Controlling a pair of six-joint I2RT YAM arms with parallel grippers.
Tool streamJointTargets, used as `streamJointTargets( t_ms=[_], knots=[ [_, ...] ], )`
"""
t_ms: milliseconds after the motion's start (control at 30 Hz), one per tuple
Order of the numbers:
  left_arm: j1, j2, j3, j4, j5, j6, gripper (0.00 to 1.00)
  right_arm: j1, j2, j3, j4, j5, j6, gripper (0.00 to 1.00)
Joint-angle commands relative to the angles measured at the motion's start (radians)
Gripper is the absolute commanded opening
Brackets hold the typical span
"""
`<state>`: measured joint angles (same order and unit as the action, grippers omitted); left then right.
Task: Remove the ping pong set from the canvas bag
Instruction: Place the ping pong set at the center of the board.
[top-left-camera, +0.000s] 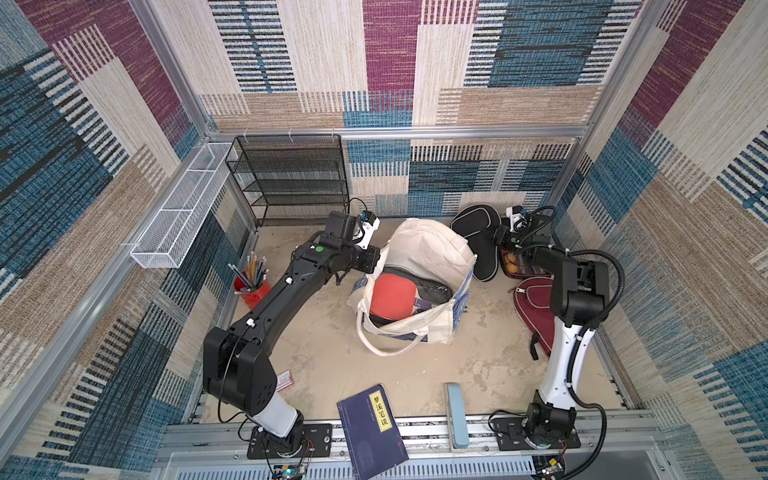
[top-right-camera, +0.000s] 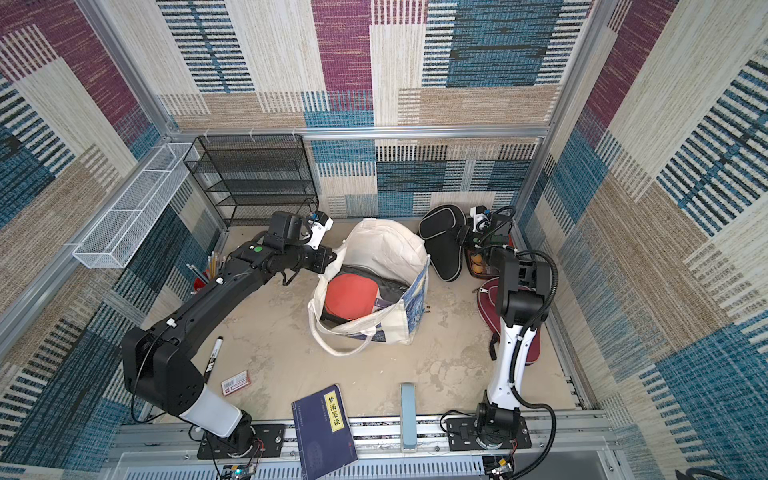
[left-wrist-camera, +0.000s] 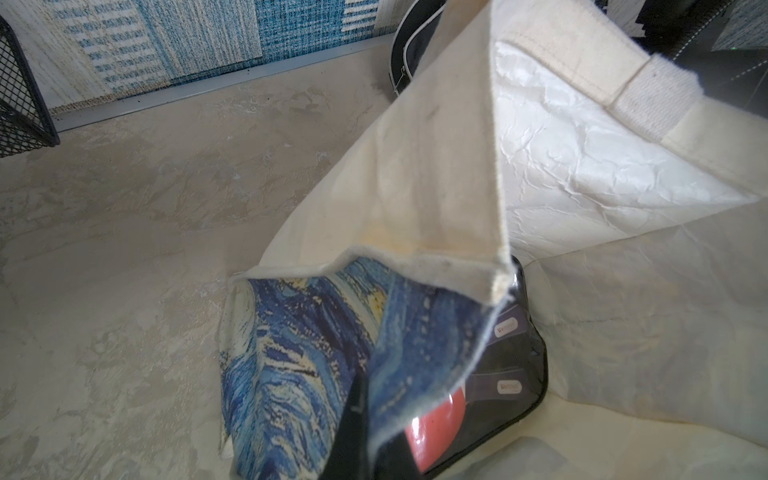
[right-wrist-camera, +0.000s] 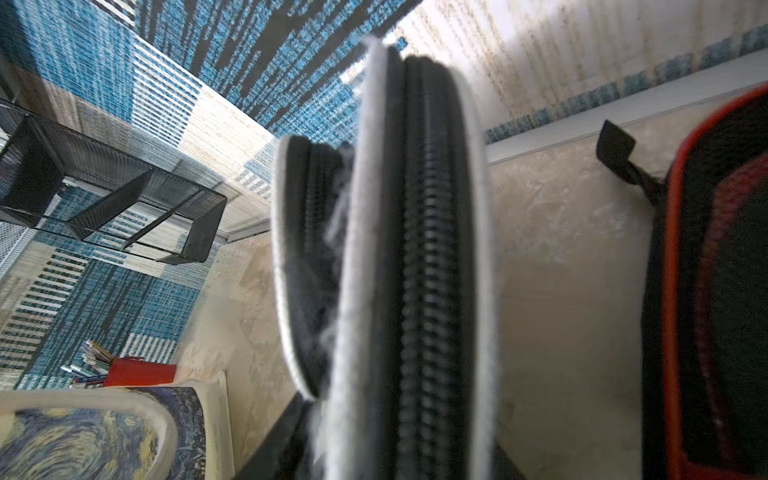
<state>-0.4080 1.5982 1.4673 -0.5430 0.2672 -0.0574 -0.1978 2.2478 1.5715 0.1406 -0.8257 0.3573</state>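
The cream canvas bag (top-left-camera: 424, 249) (top-right-camera: 382, 249) stands in mid table with its mouth open. Inside lies a clear case with a red paddle (top-left-camera: 395, 295) (left-wrist-camera: 436, 428). My left gripper (top-left-camera: 376, 259) (left-wrist-camera: 374, 415) is shut on the bag's rim by the blue print. A black paddle case lies at the back right, beside a black-red case with orange balls (top-left-camera: 515, 266) and a maroon case (top-left-camera: 536, 307). My right gripper (top-left-camera: 496, 239) (right-wrist-camera: 407, 457) has the black case (right-wrist-camera: 415, 249) edge-on between its jaws. That view is blurred, so the grip is unclear.
A black mesh shelf (top-left-camera: 291, 178) and a white wire basket (top-left-camera: 178, 212) stand at the back left. A red pencil cup (top-left-camera: 249, 286) is under the left arm. A dark blue book (top-left-camera: 372, 428), a grey-blue block (top-left-camera: 457, 415) and a marker (top-right-camera: 214, 353) lie in front.
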Motion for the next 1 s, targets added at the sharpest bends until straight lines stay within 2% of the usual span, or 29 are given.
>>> streamJointTargets(
  t_ms=[0, 333, 467, 700, 967],
  knots=[
    [0.000, -0.001, 0.005, -0.025, -0.013, 0.035, 0.00, 0.001, 0.010, 0.019, -0.058, 0.023, -0.047, 0.49],
    [0.000, 0.009, 0.011, -0.025, -0.005, 0.032, 0.00, 0.042, 0.023, 0.024, -0.125, 0.086, -0.102, 0.53],
    [0.000, 0.007, 0.009, -0.026, -0.005, 0.032, 0.00, 0.059, 0.053, 0.097, -0.174, 0.112, -0.115, 0.54],
    [0.000, -0.001, -0.003, -0.026, -0.013, 0.035, 0.00, 0.060, 0.050, 0.127, -0.204, 0.161, -0.124, 0.54],
    [0.000, 0.010, 0.003, -0.024, -0.005, 0.034, 0.00, 0.060, 0.020, 0.143, -0.266, 0.236, -0.167, 0.62]
  ],
)
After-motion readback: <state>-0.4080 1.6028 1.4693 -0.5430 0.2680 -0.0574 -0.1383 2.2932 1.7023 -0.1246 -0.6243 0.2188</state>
